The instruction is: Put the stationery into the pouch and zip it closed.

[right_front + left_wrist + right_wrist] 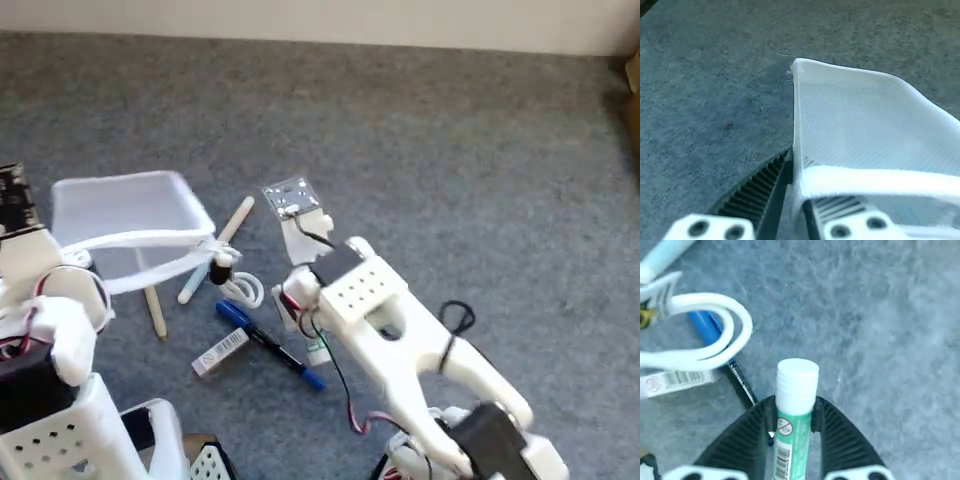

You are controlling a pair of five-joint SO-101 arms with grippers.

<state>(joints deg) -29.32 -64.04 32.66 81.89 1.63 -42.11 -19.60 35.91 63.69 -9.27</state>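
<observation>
While my left gripper (pixel 796 187) pinches the rim of the white mesh pouch (pixel 860 120), holding its mouth up off the grey carpet (pixel 450 150), my right gripper (pixel 795 412) is clenched on a glue stick (pixel 797 385) near a white loop (pixel 705 301). I judge the job barely begun. I see nothing inside the pouch, and a blue pen (pixel 265 342), a pale blue pen (pixel 192 283), a wooden stick (pixel 236 221) and a labelled white block (pixel 220 352) lie outside by its mouth. Zipping comes last.
</observation>
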